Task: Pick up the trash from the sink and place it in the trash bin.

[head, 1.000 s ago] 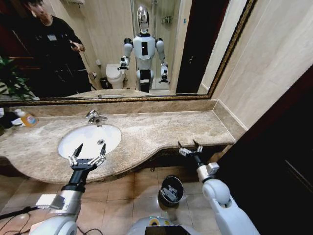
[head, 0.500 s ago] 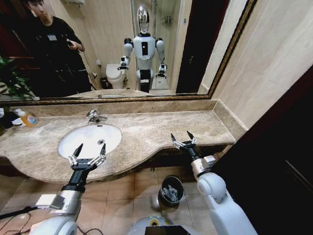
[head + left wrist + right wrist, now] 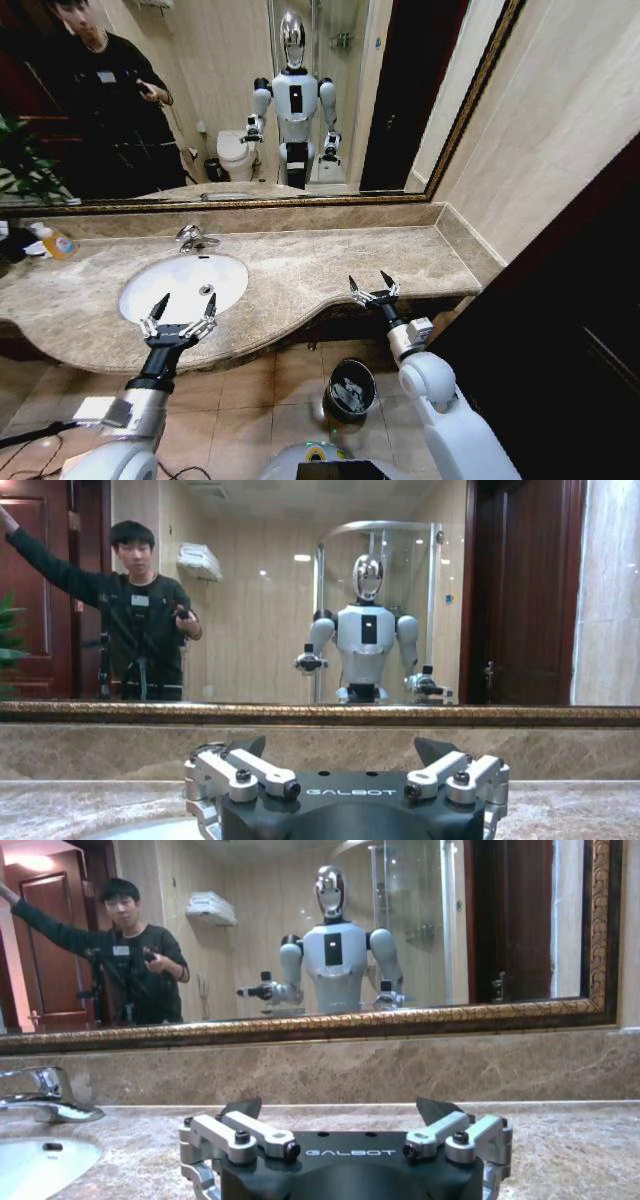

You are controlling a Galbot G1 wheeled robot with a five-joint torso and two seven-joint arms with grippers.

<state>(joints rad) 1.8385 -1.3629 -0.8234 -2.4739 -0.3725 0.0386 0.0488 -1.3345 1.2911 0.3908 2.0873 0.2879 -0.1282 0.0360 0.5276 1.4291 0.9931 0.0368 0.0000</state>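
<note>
The white oval sink point(image 3: 170, 280) is set in the beige marble counter, and its bowl is bare apart from the drain. My left gripper point(image 3: 180, 318) hovers open over the sink's front rim with nothing between its fingers; the left wrist view shows it point(image 3: 342, 750) facing the mirror. My right gripper point(image 3: 370, 288) is open and empty just above the counter's front edge, right of the sink, and appears again in its own wrist view point(image 3: 340, 1108). The black trash bin point(image 3: 335, 372) stands on the floor below the counter. Pale pieces of trash point(image 3: 347, 396) lie inside it.
A chrome faucet point(image 3: 195, 238) rises behind the sink. A bottle of orange liquid point(image 3: 55, 242) stands at the counter's far left by a plant point(image 3: 20, 165). A large mirror point(image 3: 400, 100) backs the counter. A dark door panel point(image 3: 560, 330) is close on the right.
My right gripper has risen higher above the counter's front edge and shifted slightly left. The left arm has not moved.
</note>
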